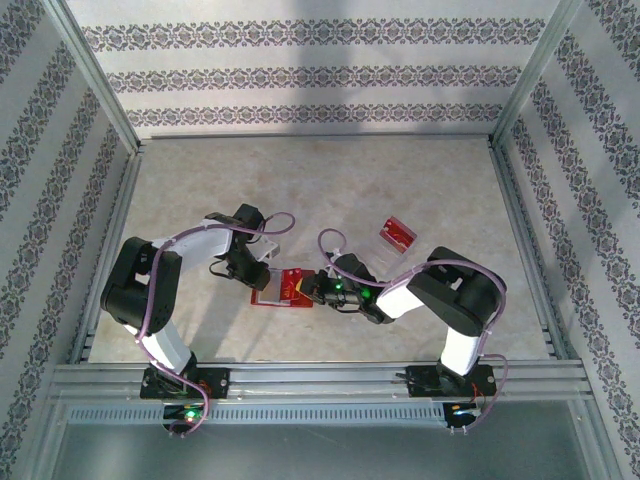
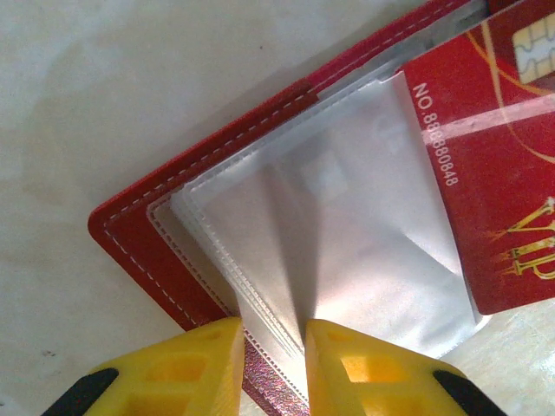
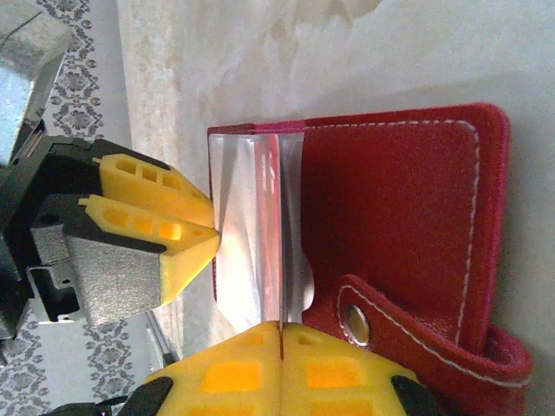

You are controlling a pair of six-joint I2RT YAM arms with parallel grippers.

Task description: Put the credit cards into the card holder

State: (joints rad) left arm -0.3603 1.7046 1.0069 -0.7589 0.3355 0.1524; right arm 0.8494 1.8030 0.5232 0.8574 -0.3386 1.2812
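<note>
- The card holder (image 1: 283,290) lies open on the table (image 1: 330,190), in the middle, between the two arms.
- It is red with white stitches, and it has clear sleeves (image 2: 347,217) inside.
- The left gripper (image 2: 273,351) has yellow fingers. They are part open at the edge of the clear sleeves.
- The right gripper (image 3: 282,334) is at the right side of the card holder. Its yellow fingers are pressed together on a thin red credit card (image 2: 494,173).
- The right wrist camera sees this card from its edge, as a thin red line. The far end of it goes in between the clear sleeves.
- The left wrist camera sees the flat face of the card. It has gold letters, a white number and a gold chip.
- I cannot tell how deep the card sits in the sleeve.
- The clasp tab (image 3: 390,334) with its round metal snap lies just beside the right gripper.
- Another red card (image 1: 399,234) lies on the table well apart from the card holder, farther back and to the right.
</note>
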